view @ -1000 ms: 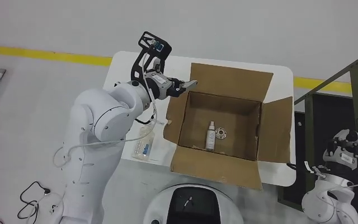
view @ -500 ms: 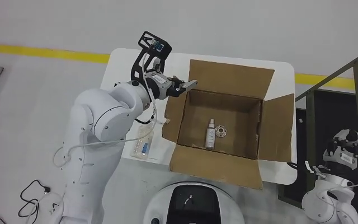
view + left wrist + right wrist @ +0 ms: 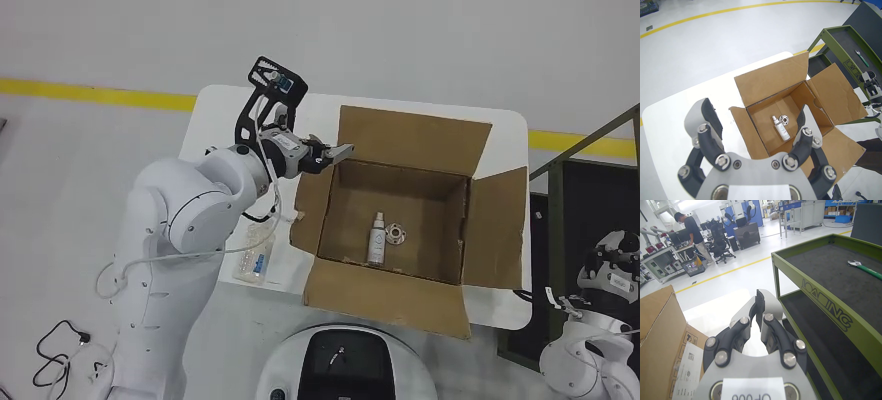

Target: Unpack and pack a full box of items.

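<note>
Holding a spray bottle (image 3: 376, 240) and metal flange (image 3: 397, 237), the box (image 3: 410, 142) sits open; left tool (image 3: 755, 106) apart, right tool (image 3: 758, 302) together.

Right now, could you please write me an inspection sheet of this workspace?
Surface: white table, rounded corners.
Job's things: open cardboard box on the table, flaps out; inside lie a white spray bottle and a round metal flange, side by side.
Clutter: clear packet on the table outside the box.
Grippers: left pincer open, empty, above the table near a box corner; right pincer shut, empty, beside the green cart.
Cables: thin cable along the left arm; black cable on the floor.
Surroundings: green cart carrying a wrench; yellow floor line.
</note>
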